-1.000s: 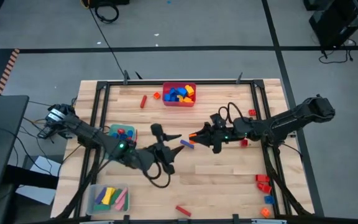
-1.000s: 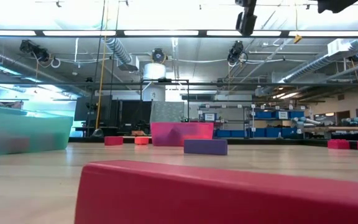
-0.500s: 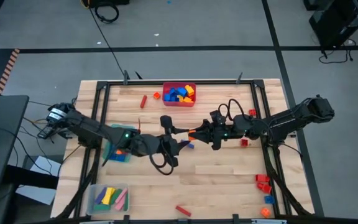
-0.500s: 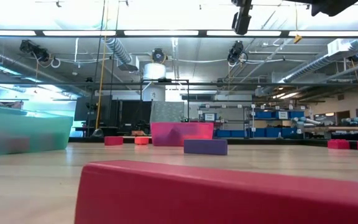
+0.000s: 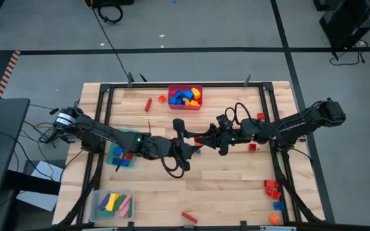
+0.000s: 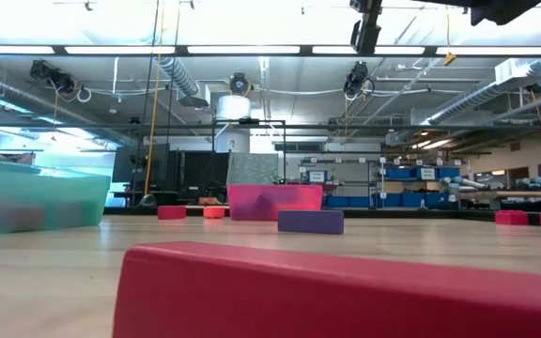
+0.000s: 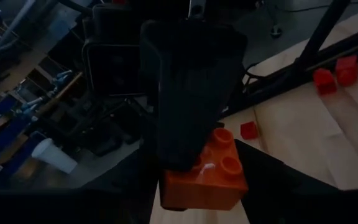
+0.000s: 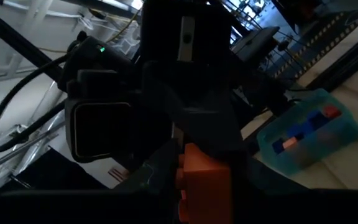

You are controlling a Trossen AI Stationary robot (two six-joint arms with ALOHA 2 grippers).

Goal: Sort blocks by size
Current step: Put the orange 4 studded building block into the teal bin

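Observation:
Above the middle of the table my right gripper [image 5: 202,137] is shut on an orange studded block [image 7: 207,182], which also shows in the right wrist view [image 8: 204,177]. My left gripper [image 5: 186,138] faces it from the table's left, open. Its fingers stand on either side of the block, and I cannot tell if they touch it. A purple block [image 5: 194,149] lies flat on the table just below them. Other blocks fill the red bin [image 5: 172,102], the green bin [image 5: 116,158] and the clear bin [image 5: 97,204]. My right gripper holds the orange block level from the table's right side. One finger [image 7: 188,106] lies over the block's studded face [image 7: 219,163]; the block hides the other finger. The block is lifted clear of the table.
Loose blocks lie about: a red bar [image 5: 148,104] and an orange one [image 5: 162,98] at the far side, red ones [image 5: 272,187] and a blue one [image 5: 278,205] near the right edge, and a red bar [image 5: 189,217] at the near edge. A black frame [image 5: 101,109] borders the table.
My left gripper has gone toward the table's right and a little toward the far edge, rolling as it went. It has come up to the orange block in my right gripper. The block itself has stayed where it was.

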